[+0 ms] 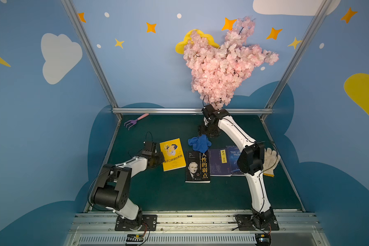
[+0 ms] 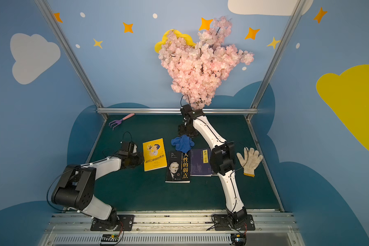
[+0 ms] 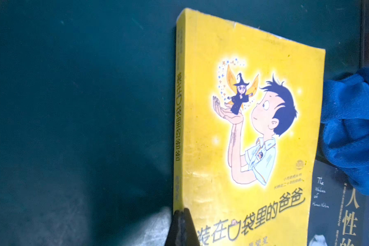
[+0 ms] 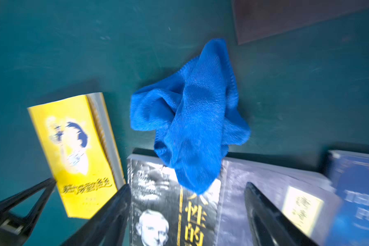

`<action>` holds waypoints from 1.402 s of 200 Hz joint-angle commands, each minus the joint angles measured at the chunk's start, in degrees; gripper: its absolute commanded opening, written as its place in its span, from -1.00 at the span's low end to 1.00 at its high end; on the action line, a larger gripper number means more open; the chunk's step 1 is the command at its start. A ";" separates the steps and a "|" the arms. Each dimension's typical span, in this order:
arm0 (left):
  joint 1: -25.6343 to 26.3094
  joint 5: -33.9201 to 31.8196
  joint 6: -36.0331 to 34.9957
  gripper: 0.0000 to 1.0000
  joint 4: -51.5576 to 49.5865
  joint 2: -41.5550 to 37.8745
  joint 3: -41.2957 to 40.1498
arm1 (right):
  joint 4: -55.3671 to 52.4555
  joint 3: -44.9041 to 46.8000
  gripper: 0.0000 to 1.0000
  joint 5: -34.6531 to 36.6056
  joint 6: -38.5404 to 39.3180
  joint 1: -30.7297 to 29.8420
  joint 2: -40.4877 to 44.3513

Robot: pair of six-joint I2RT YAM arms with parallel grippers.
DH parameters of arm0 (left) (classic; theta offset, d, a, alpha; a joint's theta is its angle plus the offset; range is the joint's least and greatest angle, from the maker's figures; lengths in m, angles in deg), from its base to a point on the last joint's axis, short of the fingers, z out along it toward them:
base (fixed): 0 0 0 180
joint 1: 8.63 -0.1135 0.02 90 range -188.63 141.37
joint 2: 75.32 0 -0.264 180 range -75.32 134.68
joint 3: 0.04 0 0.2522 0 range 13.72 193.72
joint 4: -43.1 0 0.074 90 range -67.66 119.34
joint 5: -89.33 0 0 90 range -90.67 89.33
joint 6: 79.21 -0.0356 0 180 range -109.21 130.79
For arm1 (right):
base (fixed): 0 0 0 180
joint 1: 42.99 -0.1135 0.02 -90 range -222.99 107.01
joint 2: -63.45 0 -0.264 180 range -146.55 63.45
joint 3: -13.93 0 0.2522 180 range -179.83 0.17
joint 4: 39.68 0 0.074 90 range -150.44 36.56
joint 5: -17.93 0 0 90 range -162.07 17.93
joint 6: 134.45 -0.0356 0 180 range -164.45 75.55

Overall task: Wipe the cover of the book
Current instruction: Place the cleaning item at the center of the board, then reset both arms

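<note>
Cloth-pickup step, likely: right claw (image 4: 186, 186) gapes empty above the cloth (image 1: 199, 143), draped on the black book's (image 1: 198, 169) top edge. Left claw (image 3: 182, 215), closed, touches the yellow book's (image 1: 172, 154) left edge. Next: pinch the cloth.

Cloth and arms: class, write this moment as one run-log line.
left jaws: shut, at edge of yellow book | right jaws: open, empty, near cloth | cloth: loose, overlapping black book

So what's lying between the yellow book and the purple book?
The black book with a man's portrait, the blue cloth draped over its far end; both top views show it.
</note>
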 commanded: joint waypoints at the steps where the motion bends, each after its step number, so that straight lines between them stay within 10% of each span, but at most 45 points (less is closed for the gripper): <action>1: 0.59 3.57 -0.50 -0.93 -2.40 0.99 -1.28 | -2.33 3.80 0.65 6.45 2.88 0.74 10.40; 91: 0.59 -0.03 -0.42 -0.70 -1.39 -3.50 -3.61 | 34.00 61.91 0.62 48.14 13.61 2.57 44.70; 141: 0.58 -3.24 -0.78 -0.39 -0.96 -7.91 -5.56 | 54.67 80.77 0.36 43.89 18.34 9.21 45.45; 218: 1.16 -7.88 -1.61 0.06 0.48 -14.47 -8.87 | 86.72 96.43 0.74 31.77 22.02 19.63 44.20; 228: 1.37 -8.71 -1.69 0.25 1.12 -15.36 -9.41 | 99.29 101.12 0.80 26.56 24.34 21.04 42.47; 241: 2.13 -10.17 -2.80 0.99 2.45 -16.50 -10.07 | 106.76 103.52 0.83 25.09 25.58 21.45 41.67; 280: 4.41 -12.14 -6.65 1.00 6.86 -21.50 -12.17 | 107.07 106.61 0.87 12.64 22.94 25.71 43.34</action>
